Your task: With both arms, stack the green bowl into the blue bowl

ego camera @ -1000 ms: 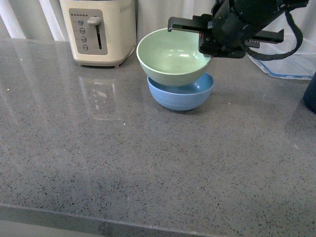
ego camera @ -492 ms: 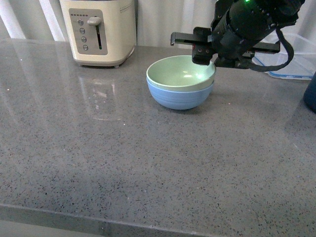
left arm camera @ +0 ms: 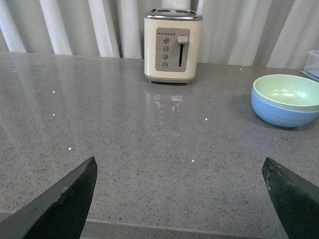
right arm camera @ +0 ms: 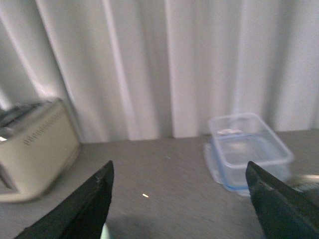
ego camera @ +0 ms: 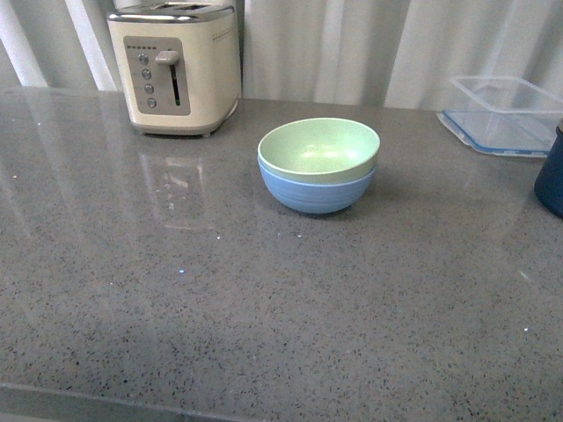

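Left gripper [left arm camera: 179, 199] spread wide, empty, low over the near counter [ego camera: 264, 308], seen only in the left wrist view; no arm visible from the front. Green bowl [ego camera: 318, 149] nested inside blue bowl [ego camera: 315, 189] mid-counter, well ahead of that gripper and off to its right. Right gripper [right arm camera: 179, 209] also spread, empty, seen only in its own blurred view. Farther back: cream toaster [ego camera: 174, 69] left, clear blue-rimmed plastic box [ego camera: 501, 114] right, navy container [ego camera: 551, 176] at right edge, white curtain [ego camera: 352, 44] behind.

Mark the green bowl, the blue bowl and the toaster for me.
green bowl [ego camera: 318, 149], front view, inner wall.
blue bowl [ego camera: 315, 193], front view, outer side below the green rim.
toaster [ego camera: 174, 70], front view, front panel beside the lever.
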`<control>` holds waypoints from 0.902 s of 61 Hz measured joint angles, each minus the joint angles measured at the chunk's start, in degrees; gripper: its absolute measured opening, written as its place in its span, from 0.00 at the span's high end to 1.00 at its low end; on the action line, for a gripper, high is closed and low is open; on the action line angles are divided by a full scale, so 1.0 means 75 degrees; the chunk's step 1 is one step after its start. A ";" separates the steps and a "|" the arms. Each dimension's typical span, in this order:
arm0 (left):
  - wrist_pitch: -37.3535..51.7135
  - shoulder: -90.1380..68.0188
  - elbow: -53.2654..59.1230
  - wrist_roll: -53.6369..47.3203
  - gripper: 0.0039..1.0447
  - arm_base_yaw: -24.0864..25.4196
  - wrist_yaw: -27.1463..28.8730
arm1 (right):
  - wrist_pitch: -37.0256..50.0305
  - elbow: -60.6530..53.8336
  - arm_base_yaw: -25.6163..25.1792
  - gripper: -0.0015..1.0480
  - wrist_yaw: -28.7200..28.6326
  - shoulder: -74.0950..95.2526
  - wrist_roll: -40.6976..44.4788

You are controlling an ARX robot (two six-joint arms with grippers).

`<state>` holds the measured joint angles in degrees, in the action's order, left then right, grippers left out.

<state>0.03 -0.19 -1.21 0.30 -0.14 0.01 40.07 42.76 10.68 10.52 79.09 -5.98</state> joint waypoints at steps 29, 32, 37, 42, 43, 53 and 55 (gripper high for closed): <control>0.0000 0.0000 0.0000 0.0000 0.06 0.0000 0.0003 | 0.0828 -0.3809 -0.0787 0.99 -0.0764 -0.2384 0.0775; 0.0000 0.0000 0.0000 0.0000 0.06 0.0000 0.0003 | 0.0810 -0.3993 -0.0831 0.99 -0.0822 -0.2611 0.0775; 0.0000 0.0000 0.0000 0.0000 0.06 0.0000 0.0003 | 0.0717 -0.4258 -0.1090 0.99 -0.1265 -0.2981 0.0778; 0.0000 0.0000 0.0000 0.0000 0.06 0.0000 0.0006 | 0.0577 -0.4503 -0.1338 0.99 -0.1355 -0.3351 0.0778; 0.0000 0.0000 0.0000 0.0000 0.06 0.0000 0.0006 | 0.0536 -0.4555 -0.1381 0.99 -0.1343 -0.3439 0.0775; 0.0000 0.0000 0.0000 0.0000 0.06 0.0000 0.0003 | 0.0128 -0.4945 -0.1408 0.99 -0.1378 -0.4226 0.0778; 0.0000 0.0000 0.0000 0.0000 0.06 0.0000 0.0003 | 0.0015 -0.5018 -0.1411 0.99 -0.1381 -0.4412 0.0778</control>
<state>0.03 -0.19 -1.21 0.30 -0.14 0.03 40.18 5.13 0.10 0.16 46.00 -0.14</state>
